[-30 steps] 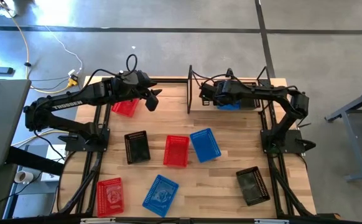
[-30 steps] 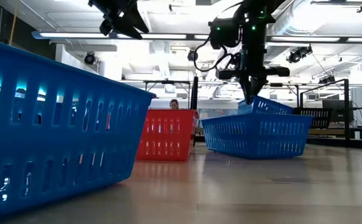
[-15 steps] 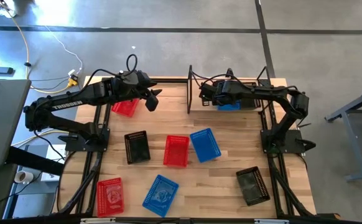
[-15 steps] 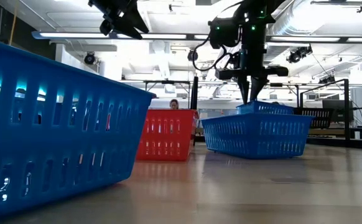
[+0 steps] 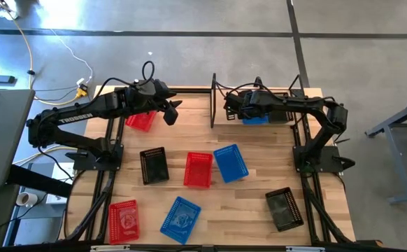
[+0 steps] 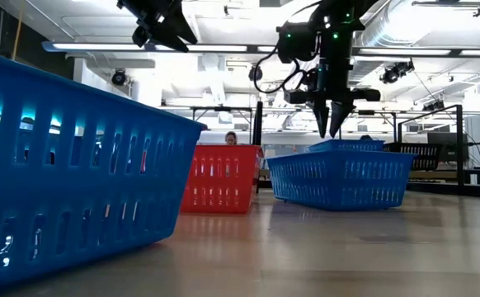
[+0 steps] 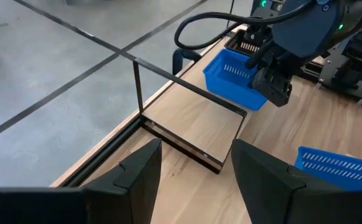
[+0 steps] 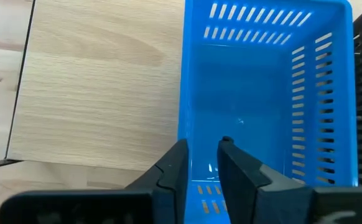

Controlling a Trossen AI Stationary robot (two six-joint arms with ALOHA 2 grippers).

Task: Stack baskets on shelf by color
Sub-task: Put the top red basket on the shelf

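The shelf (image 5: 213,98) is a black wire rack at the table's far edge. A blue basket (image 5: 256,118) (image 8: 255,118) (image 7: 234,78) sits level in it on its bottom, beside a black basket (image 7: 244,42). My right gripper (image 6: 329,128) (image 8: 198,165) hovers open just above the blue basket's end wall and touches nothing. My left gripper (image 5: 170,113) (image 7: 196,168) is open, held high left of the shelf, over a red basket (image 5: 140,121).
Loose on the table are a black basket (image 5: 153,166), a red basket (image 5: 198,169), a blue basket (image 5: 230,162), a black basket (image 5: 283,208), a blue basket (image 5: 180,218) and a red basket (image 5: 124,220). The shelf's left part (image 7: 193,121) holds nothing.
The blue basket hung tilted from my right gripper, one end raised. That end came down and the basket now lies level in the shelf. My right gripper has opened and let go.
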